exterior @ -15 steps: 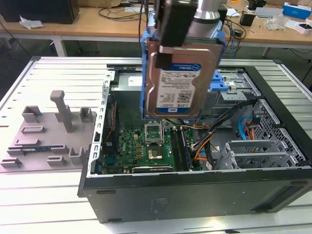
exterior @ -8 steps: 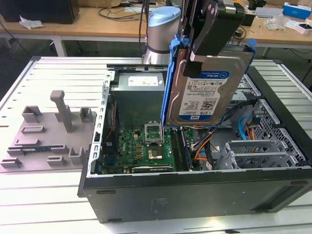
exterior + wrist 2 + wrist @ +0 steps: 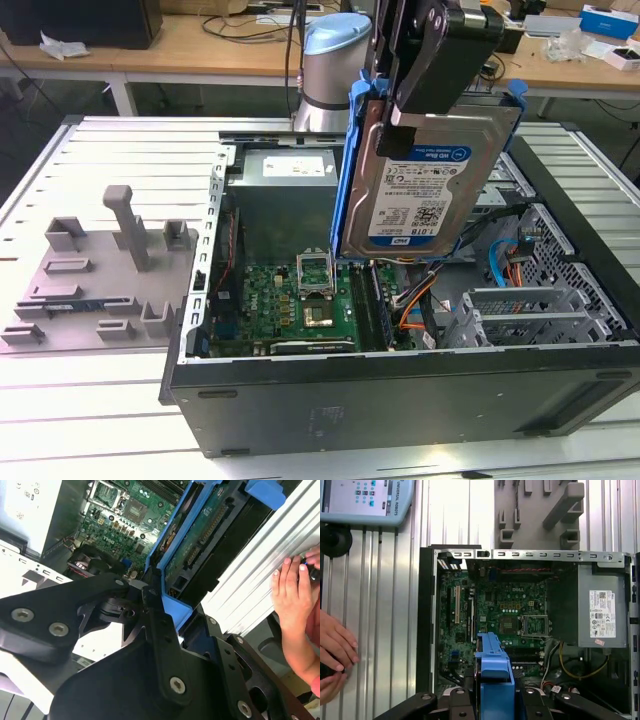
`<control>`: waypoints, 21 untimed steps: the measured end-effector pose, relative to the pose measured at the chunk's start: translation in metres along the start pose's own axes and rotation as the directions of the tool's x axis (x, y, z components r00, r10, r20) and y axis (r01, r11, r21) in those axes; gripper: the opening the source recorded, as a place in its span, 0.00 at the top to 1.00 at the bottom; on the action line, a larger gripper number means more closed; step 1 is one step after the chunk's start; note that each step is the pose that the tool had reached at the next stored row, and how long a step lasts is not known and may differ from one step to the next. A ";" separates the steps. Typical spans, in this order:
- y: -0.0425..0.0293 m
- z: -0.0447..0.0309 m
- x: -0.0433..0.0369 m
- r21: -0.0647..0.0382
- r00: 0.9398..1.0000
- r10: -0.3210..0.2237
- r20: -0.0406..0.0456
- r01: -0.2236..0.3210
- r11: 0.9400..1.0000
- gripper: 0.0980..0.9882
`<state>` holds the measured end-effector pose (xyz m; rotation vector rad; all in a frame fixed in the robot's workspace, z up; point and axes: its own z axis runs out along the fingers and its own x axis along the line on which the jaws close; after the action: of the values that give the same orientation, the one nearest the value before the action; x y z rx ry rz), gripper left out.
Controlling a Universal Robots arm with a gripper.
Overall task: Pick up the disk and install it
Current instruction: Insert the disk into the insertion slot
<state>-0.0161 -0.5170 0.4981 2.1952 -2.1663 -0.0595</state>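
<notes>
The disk, a silver hard drive with a white-and-blue label in a bright blue carrier frame, hangs upright on edge above the open computer case. My gripper is shut on it from above, one black finger across the labelled face. In the second wrist view the disk shows its green circuit-board side and blue frame, with my black fingers clamped along it. The first wrist view looks down the blue frame's edge onto the motherboard.
The grey power-supply box sits at the case's far end. Metal drive cages and cables fill the exterior view's right. A grey fixture plate lies beside the case. A person's hand rests on the ribbed table.
</notes>
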 end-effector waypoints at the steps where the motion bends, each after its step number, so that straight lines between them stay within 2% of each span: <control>1: 0.0000 0.0000 0.0000 0.000 1.000 0.000 0.000 0.000 1.000 0.70; 6: -0.0002 0.0006 -0.0001 0.000 1.000 0.000 0.000 0.000 1.000 0.70; 8: -0.0001 0.0014 -0.0001 0.003 1.000 0.000 0.004 0.000 1.000 0.70; 9: 0.0002 0.0019 -0.0001 0.014 1.000 -0.001 0.010 0.000 1.000 0.70; 12: 0.0023 0.0025 0.0012 0.038 1.000 -0.001 0.017 0.000 0.999 0.70; 16: 0.0025 0.0027 0.0020 0.038 1.000 0.001 0.017 -0.001 0.999 0.70; 21: 0.0003 0.0034 0.0107 0.038 1.000 0.001 0.017 -0.001 0.999 0.70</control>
<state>-0.0164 -0.5278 0.4949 2.2215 -2.1950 -0.0378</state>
